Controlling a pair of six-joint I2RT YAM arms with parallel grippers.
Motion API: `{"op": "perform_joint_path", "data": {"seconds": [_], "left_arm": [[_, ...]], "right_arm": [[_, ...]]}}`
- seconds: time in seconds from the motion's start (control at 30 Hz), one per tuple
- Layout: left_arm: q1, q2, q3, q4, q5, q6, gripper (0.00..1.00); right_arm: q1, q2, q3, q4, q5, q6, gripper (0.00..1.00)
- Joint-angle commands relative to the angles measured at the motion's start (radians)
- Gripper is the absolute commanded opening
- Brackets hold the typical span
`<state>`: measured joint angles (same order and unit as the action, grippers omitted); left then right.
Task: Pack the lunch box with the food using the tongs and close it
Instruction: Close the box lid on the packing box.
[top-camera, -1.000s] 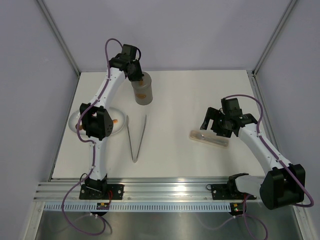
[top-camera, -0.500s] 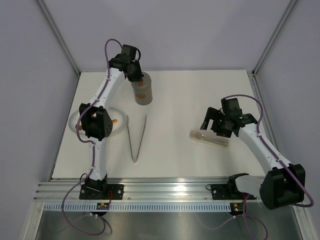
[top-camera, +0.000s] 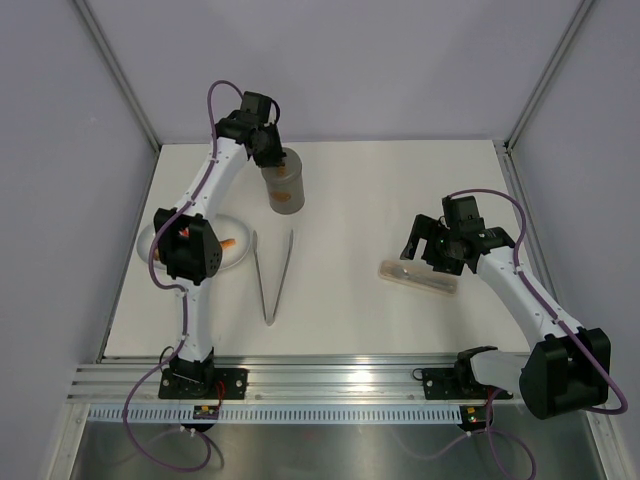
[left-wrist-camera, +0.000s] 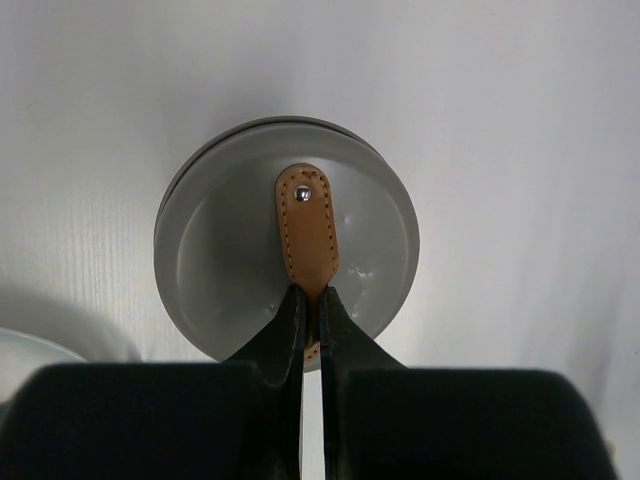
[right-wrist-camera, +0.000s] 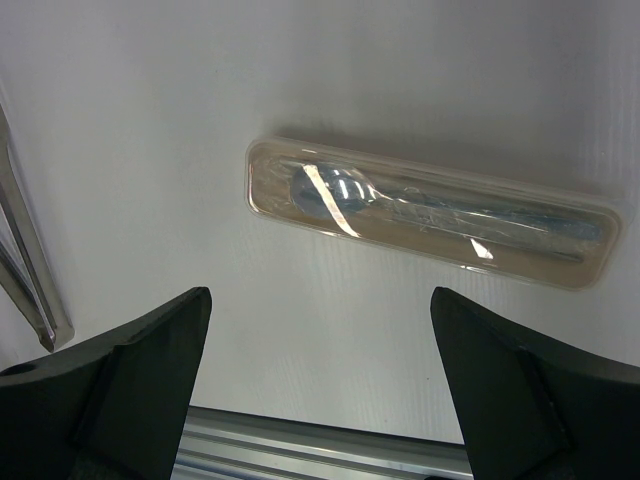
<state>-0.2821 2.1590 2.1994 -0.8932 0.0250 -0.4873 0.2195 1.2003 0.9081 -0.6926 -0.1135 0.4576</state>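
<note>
The grey lunch box (top-camera: 285, 188) stands at the back left of the table. Its round lid (left-wrist-camera: 230, 250) lies over its mouth, and I cannot tell whether the lid rests on it or is lifted. My left gripper (left-wrist-camera: 311, 296) (top-camera: 271, 152) is shut on the lid's tan strip handle (left-wrist-camera: 306, 225). The silver tongs (top-camera: 271, 278) lie in a narrow V on the table, and their joined end shows in the right wrist view. An orange piece of food (top-camera: 230, 243) lies on the white plate (top-camera: 240, 259). My right gripper (right-wrist-camera: 320, 300) (top-camera: 418, 246) hangs open, holding nothing.
A tan cutlery packet in clear wrapping (right-wrist-camera: 430, 212) (top-camera: 418, 277) lies just beyond my right gripper. The metal rail (top-camera: 340, 375) runs along the table's near edge. Grey walls close the sides and back.
My left arm has shifted slightly to the left, still holding the lid's handle over the lunch box. The right arm has not moved.
</note>
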Motion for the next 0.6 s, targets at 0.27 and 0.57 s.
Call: {"op": "perform_joint_path", "data": {"seconds": [0.27,0.57], "left_arm": [[-0.009,-0.134,-0.067,-0.053,0.017,-0.011,0.00],[-0.008,-0.110,0.035,-0.112,0.042,-0.036,0.00]], "right_arm": [[-0.003,-0.008,0.005,0.028,0.011,0.004,0.99],[-0.002,-0.018,-0.005,0.027,0.014,0.006,0.99]]}}
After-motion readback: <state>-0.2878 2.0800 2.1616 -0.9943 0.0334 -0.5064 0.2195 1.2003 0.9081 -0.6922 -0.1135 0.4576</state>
